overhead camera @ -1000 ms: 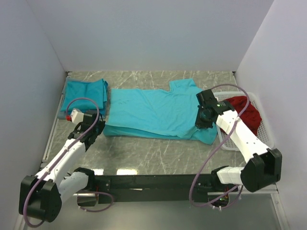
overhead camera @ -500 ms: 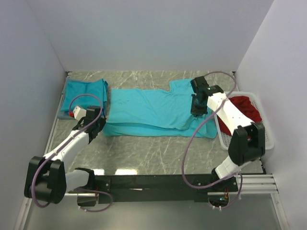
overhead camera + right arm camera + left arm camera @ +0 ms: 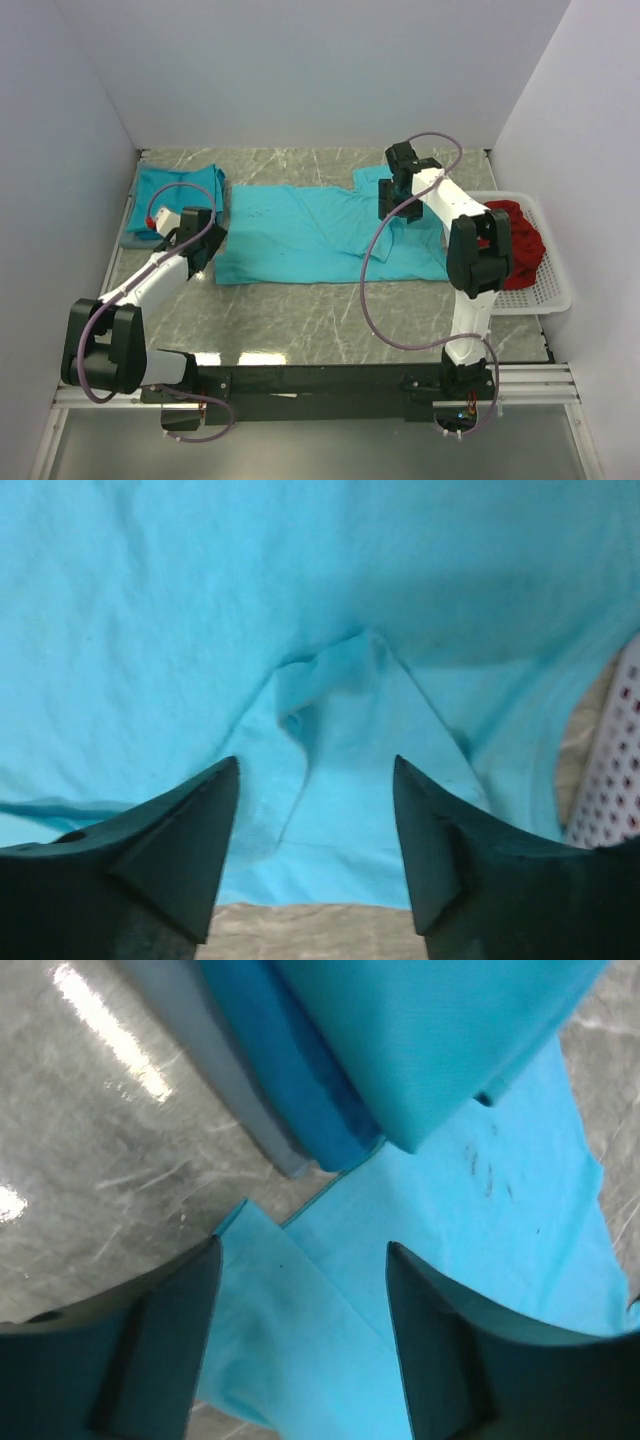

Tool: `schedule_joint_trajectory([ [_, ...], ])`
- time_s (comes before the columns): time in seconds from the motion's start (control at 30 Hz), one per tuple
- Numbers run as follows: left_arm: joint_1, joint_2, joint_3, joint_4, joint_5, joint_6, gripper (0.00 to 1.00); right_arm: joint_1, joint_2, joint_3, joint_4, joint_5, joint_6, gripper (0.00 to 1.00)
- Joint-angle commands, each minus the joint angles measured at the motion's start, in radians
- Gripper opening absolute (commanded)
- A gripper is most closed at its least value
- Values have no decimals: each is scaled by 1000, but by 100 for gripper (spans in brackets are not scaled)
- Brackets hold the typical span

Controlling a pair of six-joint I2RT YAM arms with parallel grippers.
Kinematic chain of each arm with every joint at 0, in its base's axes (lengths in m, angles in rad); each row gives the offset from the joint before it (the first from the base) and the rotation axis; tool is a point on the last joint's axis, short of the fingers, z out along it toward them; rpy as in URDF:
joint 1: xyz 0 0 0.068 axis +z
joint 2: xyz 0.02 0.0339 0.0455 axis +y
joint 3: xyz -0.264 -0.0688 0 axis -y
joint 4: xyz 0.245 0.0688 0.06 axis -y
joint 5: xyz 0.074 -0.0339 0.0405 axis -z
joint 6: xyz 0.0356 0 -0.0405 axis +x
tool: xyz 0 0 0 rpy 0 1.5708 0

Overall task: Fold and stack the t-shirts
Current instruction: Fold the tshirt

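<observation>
The left gripper [image 3: 300, 1360] stands wide apart over the lower-left corner of the spread t-shirt [image 3: 300, 232]. The right gripper [image 3: 315, 860] gapes as wide above a small pucker in the cloth. The turquoise shirt lies flat across mid-frame in the top view. Only the left wrist view shows the layered edges of the folded t-shirts [image 3: 450, 1040]; the top and right wrist views show the white basket [image 3: 545, 300] at right.
</observation>
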Motion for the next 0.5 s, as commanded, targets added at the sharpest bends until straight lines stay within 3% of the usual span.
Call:
schedule_joint_trajectory([
  [0.0, 3, -17, 90, -53, 27, 53, 76, -5, -93, -2, 58, -45, -3, 72],
  [0.1, 3, -75, 72, -23, 120, 79, 89, -5, -208, -118, 124, -84, 11, 74],
  [0.13, 2, -94, 61, -7, 143, 83, 99, -5, -262, -152, 152, -93, 18, 74],
  [0.33, -46, -163, 16, 83, 317, 137, 99, -5, -411, -440, 294, -258, 76, 75],
  [0.47, -113, -131, 7, 137, 347, 157, 99, -4, -425, -581, 393, -389, 122, 75],
])
